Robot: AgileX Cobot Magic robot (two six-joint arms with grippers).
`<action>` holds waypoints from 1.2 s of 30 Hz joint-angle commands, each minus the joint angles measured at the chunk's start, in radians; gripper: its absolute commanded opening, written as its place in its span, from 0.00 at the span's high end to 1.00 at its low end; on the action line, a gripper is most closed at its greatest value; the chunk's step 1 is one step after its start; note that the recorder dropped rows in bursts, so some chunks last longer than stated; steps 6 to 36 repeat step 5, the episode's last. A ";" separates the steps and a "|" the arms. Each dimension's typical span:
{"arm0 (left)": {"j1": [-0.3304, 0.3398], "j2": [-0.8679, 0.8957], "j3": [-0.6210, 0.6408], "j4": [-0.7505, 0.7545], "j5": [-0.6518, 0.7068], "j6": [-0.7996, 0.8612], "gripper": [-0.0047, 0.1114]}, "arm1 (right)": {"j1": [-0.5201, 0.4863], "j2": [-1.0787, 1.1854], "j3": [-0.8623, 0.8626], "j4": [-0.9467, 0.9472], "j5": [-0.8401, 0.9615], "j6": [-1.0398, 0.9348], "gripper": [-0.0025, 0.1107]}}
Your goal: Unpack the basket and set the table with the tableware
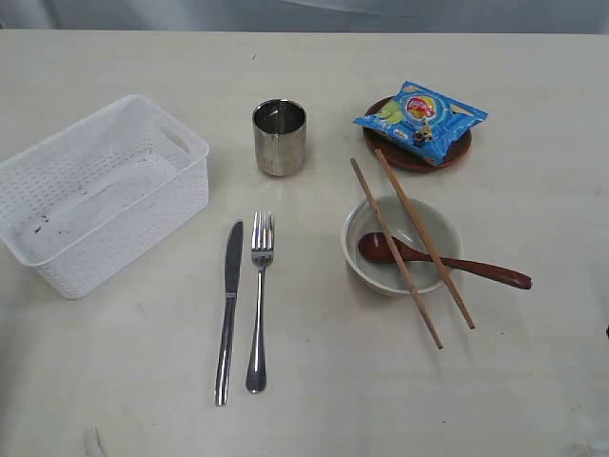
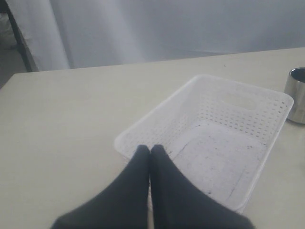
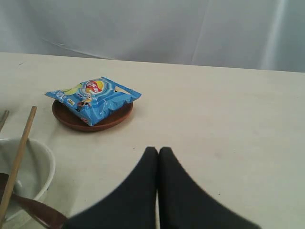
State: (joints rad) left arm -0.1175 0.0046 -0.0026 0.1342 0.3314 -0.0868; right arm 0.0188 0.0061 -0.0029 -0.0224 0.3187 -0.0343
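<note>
The white basket (image 1: 100,190) stands empty at the left of the table (image 1: 314,381). A steel knife (image 1: 228,309) and fork (image 1: 259,300) lie side by side in the middle. Behind them stands the steel cup (image 1: 279,137). The off-white bowl (image 1: 400,244) holds a red-brown spoon (image 1: 442,259), and two chopsticks (image 1: 409,243) lie across it. A dark brown plate (image 1: 419,152) carries a blue chips bag (image 1: 421,116). Neither arm shows in the exterior view. My left gripper (image 2: 150,149) is shut and empty short of the basket. My right gripper (image 3: 157,150) is shut and empty, short of the plate (image 3: 90,121).
A pale curtain (image 3: 152,28) hangs behind the table's far edge. In the left wrist view the cup (image 2: 298,95) shows beside the basket. In the right wrist view the bowl (image 3: 28,171), both chopsticks (image 3: 19,160) and the spoon handle (image 3: 40,212) show at the frame's edge.
</note>
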 commanded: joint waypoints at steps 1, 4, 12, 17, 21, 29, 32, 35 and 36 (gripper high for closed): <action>0.004 -0.005 0.003 0.000 -0.009 0.002 0.96 | -0.006 -0.006 0.003 -0.005 -0.002 0.003 0.98; 0.004 -0.005 0.003 0.000 -0.009 0.002 0.96 | -0.006 -0.006 0.003 -0.005 -0.002 0.003 0.98; 0.004 -0.005 0.003 0.000 -0.009 0.002 0.96 | -0.006 -0.006 0.003 -0.005 -0.002 0.003 0.98; 0.004 -0.005 0.003 0.000 -0.009 0.002 0.96 | -0.006 -0.006 0.003 -0.005 -0.002 0.003 0.98; 0.004 -0.005 0.003 0.000 -0.009 0.002 0.96 | -0.006 -0.006 0.003 -0.005 -0.002 0.003 0.98; 0.004 -0.005 0.003 0.000 -0.009 0.002 0.96 | -0.006 -0.006 0.003 -0.005 -0.002 0.003 0.98; 0.004 -0.005 0.003 0.000 -0.009 0.002 0.96 | -0.006 -0.006 0.003 -0.005 -0.002 0.003 0.98; 0.004 -0.005 0.003 0.000 -0.009 0.002 0.96 | -0.006 -0.006 0.003 -0.005 -0.002 0.003 0.98; 0.004 -0.005 0.003 0.000 -0.009 0.002 0.96 | -0.006 -0.006 0.003 -0.005 -0.002 0.003 0.98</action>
